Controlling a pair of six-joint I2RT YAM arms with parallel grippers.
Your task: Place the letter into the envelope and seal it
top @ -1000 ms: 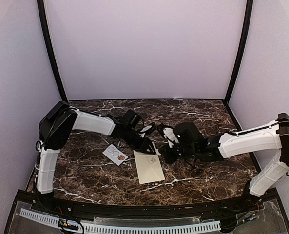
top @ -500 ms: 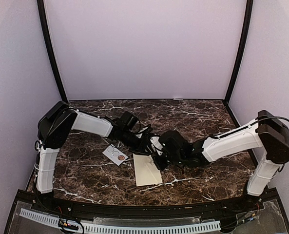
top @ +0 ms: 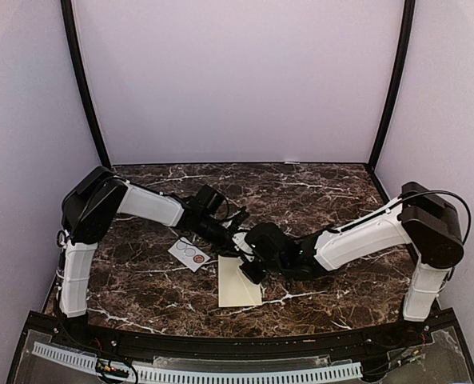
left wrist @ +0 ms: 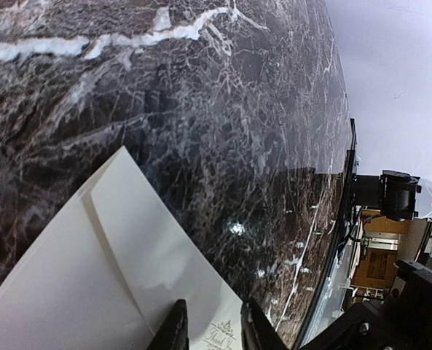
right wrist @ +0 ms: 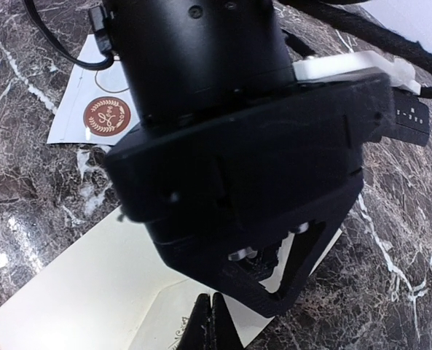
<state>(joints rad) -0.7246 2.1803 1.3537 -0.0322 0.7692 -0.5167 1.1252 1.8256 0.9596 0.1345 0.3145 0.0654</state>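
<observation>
Cream envelope (top: 239, 282) lies flat | letter (left wrist: 223, 337): out of sight | printed flap folded over envelope mouth | left gripper (left wrist: 213, 306) narrowly parted over that mouth | right gripper (right wrist: 210, 299) closed tip-to-tip there | we'd push slowly, envelope pinned.

2 arms (top: 149, 204) with white link shells, black joints, black cables; black end effectors.

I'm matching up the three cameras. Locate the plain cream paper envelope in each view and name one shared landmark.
Top external: the plain cream paper envelope lies at lower centre.
Left wrist: envelope fills the lower left corner.
Right wrist: envelope runs along the lower left.
Shared landmark: the dark, white-veined marble table under it.
</observation>
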